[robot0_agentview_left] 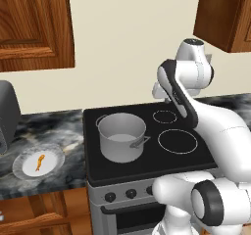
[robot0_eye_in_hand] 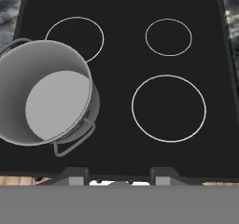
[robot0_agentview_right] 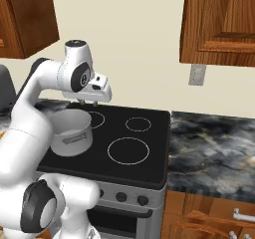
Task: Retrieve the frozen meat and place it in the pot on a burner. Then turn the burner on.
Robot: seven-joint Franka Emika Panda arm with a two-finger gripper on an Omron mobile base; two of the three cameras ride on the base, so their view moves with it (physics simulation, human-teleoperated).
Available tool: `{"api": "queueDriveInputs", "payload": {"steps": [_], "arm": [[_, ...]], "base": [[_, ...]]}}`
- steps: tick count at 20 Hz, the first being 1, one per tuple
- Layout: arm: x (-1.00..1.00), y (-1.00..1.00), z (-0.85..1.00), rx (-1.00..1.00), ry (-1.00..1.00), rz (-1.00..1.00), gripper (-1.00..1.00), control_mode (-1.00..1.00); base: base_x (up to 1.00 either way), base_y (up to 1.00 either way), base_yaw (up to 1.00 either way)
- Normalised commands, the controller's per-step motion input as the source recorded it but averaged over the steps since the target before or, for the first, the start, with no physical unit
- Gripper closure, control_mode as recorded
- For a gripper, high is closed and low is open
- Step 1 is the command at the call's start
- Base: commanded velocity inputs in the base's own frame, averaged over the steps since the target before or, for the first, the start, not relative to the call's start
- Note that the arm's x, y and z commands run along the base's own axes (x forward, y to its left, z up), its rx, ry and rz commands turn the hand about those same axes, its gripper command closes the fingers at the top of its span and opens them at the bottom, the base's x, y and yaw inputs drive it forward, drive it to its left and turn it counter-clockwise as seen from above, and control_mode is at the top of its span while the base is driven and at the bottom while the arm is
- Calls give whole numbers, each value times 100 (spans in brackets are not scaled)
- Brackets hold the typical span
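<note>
The grey steel pot [robot0_agentview_left: 121,136] [robot0_agentview_right: 72,130] [robot0_eye_in_hand: 46,97] stands empty on the front left burner of the black stovetop [robot0_agentview_left: 147,160]. The frozen meat [robot0_agentview_left: 39,162], a small orange morsel, lies on a round plate [robot0_agentview_left: 22,166] on the dark counter left of the stove. My gripper [robot0_agentview_right: 88,103] [robot0_eye_in_hand: 119,175] hovers above the middle of the stovetop, pointing down, well to the right of the meat and just right of the pot. Its fingertips [robot0_eye_in_hand: 74,174] stand apart with nothing between them.
Three bare burner rings [robot0_eye_in_hand: 168,108] lie right of and behind the pot. Control knobs [robot0_agentview_left: 110,197] [robot0_agentview_right: 143,200] line the stove front. Wooden cabinets [robot0_agentview_left: 34,23] [robot0_agentview_right: 224,24] hang above. A dark appliance [robot0_agentview_left: 7,114] stands on the far left counter. Marbled counter [robot0_agentview_right: 214,143] extends right.
</note>
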Motion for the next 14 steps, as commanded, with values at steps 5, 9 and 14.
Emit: {"api": "queueDriveInputs", "payload": {"steps": [5,9,14], "arm": [[-12,10,0,0,0,-3,-100,-100],[-15,36,0,0,0,-5,-100,-100],[-26,31,0,0,0,-8,-100,-100]], "base": [[0,0,0],[0,0,0],[0,0,0]]}}
